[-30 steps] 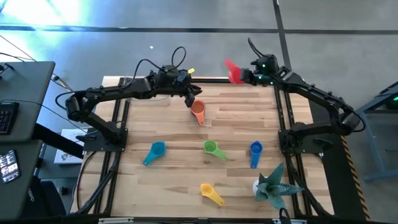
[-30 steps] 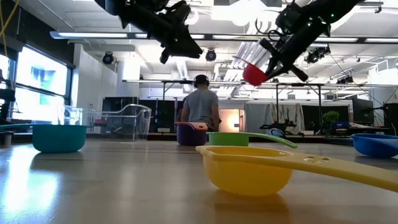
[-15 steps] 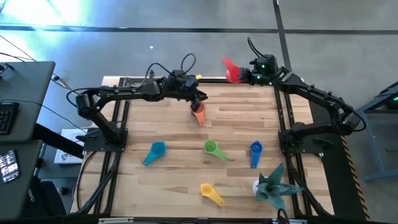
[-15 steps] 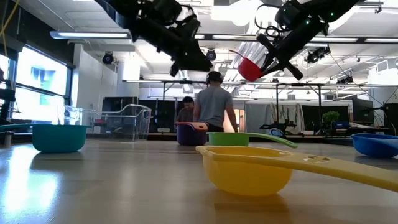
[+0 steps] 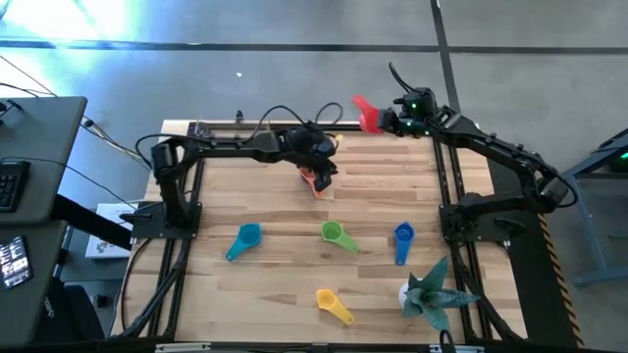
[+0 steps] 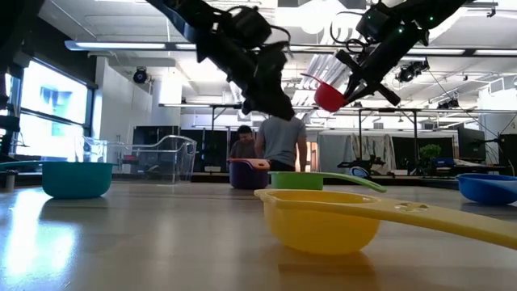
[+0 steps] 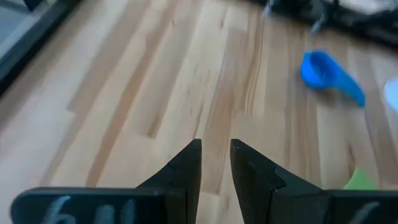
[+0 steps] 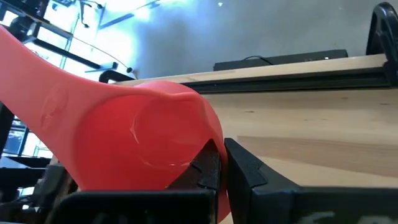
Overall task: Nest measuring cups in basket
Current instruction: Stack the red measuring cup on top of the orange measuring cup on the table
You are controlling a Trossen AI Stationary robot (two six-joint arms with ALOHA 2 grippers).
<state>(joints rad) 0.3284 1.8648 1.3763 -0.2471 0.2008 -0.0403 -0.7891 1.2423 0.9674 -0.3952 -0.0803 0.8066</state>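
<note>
- High view: your left gripper (image 5: pixel 321 169) sits over the far middle of the table (image 5: pixel 265 206), right above the orange cup (image 5: pixel 315 182), which sits in the purple cup. Your right gripper (image 5: pixel 385 120) is at the table's far right edge, carrying the red cup (image 5: pixel 367 113) in the air. On the wood you have the light blue cup (image 5: pixel 244 240), the green cup (image 5: pixel 335 235) and the dark blue cup (image 5: pixel 403 238) in a row, with the yellow cup (image 5: pixel 332 305) nearer the front edge. The teal plant figure (image 5: pixel 431 291) stands at the front right corner.
- Low view: the left gripper (image 6: pixel 271 103) hangs above the table, and you cannot tell from here how its fingers stand. The right gripper (image 6: pixel 349 78) holds the red cup (image 6: pixel 328 95) high up. The clear basket (image 6: pixel 159 157) sits at the far side of the table, apart from the purple cup (image 6: pixel 247 173), which has an orange rim showing at its top. The yellow cup (image 6: pixel 323 220) lies closest to you. A person (image 6: pixel 281 141) stands in the room behind.
- Left wrist view: your left gripper (image 7: pixel 216 163) has its fingers nearly together with a narrow gap and nothing between them, above bare wood. The dark blue cup (image 7: pixel 329 76) lies well ahead.
- Right wrist view: your right gripper (image 8: pixel 221 163) is clamped on the rim of the red cup (image 8: pixel 134 146), above the table.
</note>
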